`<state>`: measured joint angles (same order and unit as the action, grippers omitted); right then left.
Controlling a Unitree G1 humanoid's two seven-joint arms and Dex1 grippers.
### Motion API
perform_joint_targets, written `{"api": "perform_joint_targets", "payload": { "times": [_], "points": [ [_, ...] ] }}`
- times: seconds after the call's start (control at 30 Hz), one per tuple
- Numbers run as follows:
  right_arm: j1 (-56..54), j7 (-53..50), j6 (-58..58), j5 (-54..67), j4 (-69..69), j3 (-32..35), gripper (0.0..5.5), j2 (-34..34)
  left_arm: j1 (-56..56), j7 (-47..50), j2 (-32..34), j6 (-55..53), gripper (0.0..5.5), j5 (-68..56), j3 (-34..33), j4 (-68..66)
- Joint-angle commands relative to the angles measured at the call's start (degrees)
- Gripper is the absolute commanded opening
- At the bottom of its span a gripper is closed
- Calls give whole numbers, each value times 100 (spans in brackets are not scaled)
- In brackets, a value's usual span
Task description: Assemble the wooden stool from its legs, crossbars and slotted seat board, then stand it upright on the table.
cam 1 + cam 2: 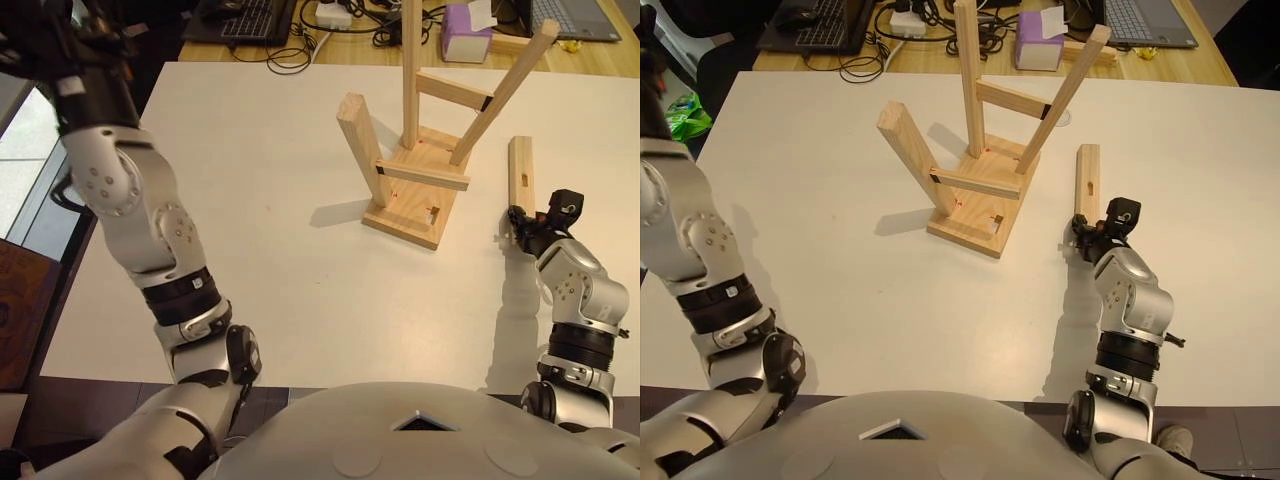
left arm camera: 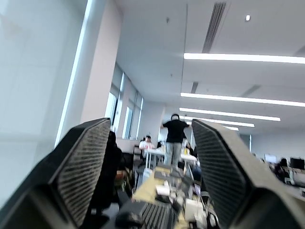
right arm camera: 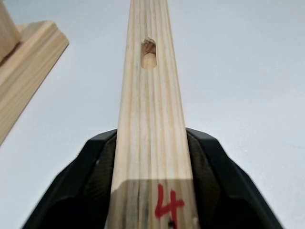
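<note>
I am pinching the loose leg [image 3: 150, 95] by its end with the right gripper [image 3: 152, 160] (stiff, light wood, I judge), the left gripper [image 2: 150, 152] gaping.

Right gripper [image 1: 1083, 230] — at loose leg [image 1: 1089, 182]

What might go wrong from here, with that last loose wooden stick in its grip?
1. The right tool grips the loose pale wooden leg at its very end, so the long free part may droop or twist when lifted.
2. The upside-down, half-built wooden stool stands unheld, with the left tool open in the air; pressing the leg into the seat board's empty slot might shove or tip it.
</note>
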<state>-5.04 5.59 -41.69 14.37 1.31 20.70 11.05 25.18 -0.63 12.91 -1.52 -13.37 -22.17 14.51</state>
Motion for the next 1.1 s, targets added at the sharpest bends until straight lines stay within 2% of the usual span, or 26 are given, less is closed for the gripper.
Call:
{"api": "perform_joint_targets", "payload": {
  "times": [0.03,0.17,0.27,0.4,0.5,0.67,0.83,1.1],
  "points": [
    [48,-537,827,-275,57,98,204,-203,528,-40,252,-42,318,-161,-8,-45],
    [0,-697,2774,-1062,-414,-342,204,23,928,-422,375,-181,318,-489,221,-204],
    [-139,-663,4002,-1660,-718,-683,204,314,1131,-1313,327,-1052,318,-1250,902,-260],
    [-482,-467,4732,-2049,-1087,-986,204,648,1108,-2109,227,-1870,318,-1671,1779,-155],
    [-942,-44,4899,-2019,-1372,-1229,204,906,1223,-2368,11,-2412,318,-2161,2095,7],
    [-1448,820,5047,-1401,-1613,-1504,204,1111,1588,-2699,-267,-3054,318,-2798,2236,-263],
    [-1616,1766,4941,-729,-1797,-1817,204,1270,1882,-2754,-557,-3477,318,-3465,2004,-498],
    [-1666,2328,4896,-505,-1988,-2094,204,1288,2025,-2448,-1015,-3856,318,-4053,1922,-533]
  ]
}}
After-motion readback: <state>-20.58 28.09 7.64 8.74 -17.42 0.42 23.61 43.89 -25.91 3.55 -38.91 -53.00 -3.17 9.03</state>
